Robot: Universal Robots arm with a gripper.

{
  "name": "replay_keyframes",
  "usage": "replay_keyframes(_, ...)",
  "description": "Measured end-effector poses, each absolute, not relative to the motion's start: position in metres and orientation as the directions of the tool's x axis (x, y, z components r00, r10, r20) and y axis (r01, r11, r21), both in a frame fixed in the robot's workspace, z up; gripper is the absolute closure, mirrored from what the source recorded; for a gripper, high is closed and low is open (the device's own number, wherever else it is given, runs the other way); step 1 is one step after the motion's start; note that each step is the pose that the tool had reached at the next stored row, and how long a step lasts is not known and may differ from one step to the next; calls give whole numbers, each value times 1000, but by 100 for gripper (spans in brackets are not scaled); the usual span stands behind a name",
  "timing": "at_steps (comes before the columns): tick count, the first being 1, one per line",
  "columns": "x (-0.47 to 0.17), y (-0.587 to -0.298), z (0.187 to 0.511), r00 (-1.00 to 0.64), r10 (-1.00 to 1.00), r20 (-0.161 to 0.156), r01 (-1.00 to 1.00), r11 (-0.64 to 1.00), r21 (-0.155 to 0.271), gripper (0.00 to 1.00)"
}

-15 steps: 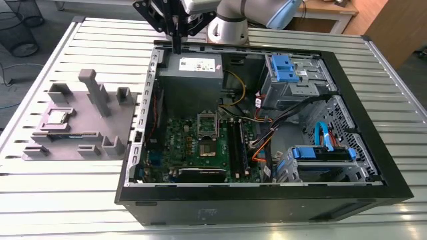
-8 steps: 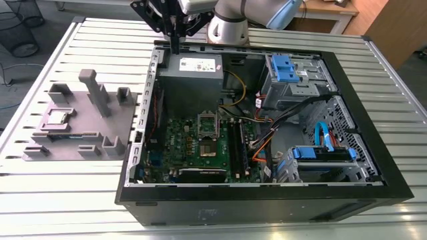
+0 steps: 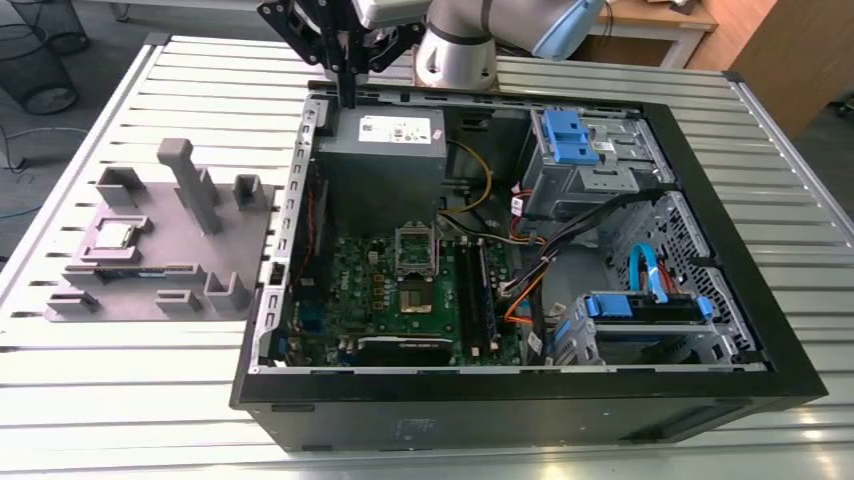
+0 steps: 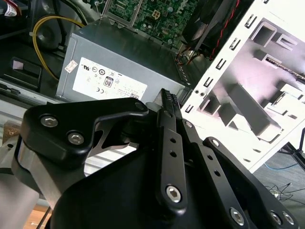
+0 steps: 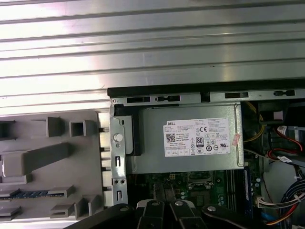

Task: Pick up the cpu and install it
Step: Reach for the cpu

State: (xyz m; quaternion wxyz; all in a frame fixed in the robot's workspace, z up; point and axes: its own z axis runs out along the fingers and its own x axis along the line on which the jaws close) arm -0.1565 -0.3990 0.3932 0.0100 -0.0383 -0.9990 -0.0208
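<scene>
Gripper closed and empty, cpu in the tray.

My gripper [image 3: 348, 98] hangs over the case [image 3: 267, 330] rim at 12 o'clock, jaws pressed together with nothing between them, just by the power supply [image 3: 387, 140]. Inside the case I see the board [image 3: 400, 300] at 6 o'clock from the supply, carrying a socket [image 3: 414, 252] with a dark centre, and drive cages [image 3: 587, 160] on the 3 o'clock side. The cpu [image 3: 115, 235] lies at about 8 o'clock from the gripper, flat in a square pocket of the grey tray [image 3: 174, 255] outside the case. It has a silvery top and a darker rim. Bare slatted table [image 3: 134, 400] rings the tray, and an upright post [image 3: 180, 165] stands near the cpu.
</scene>
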Motion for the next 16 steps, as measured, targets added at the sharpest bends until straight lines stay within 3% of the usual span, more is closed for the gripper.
replay_keyframes(16, -166, -399, 393, -997, 76, 21, 77, 996, 41, 89)
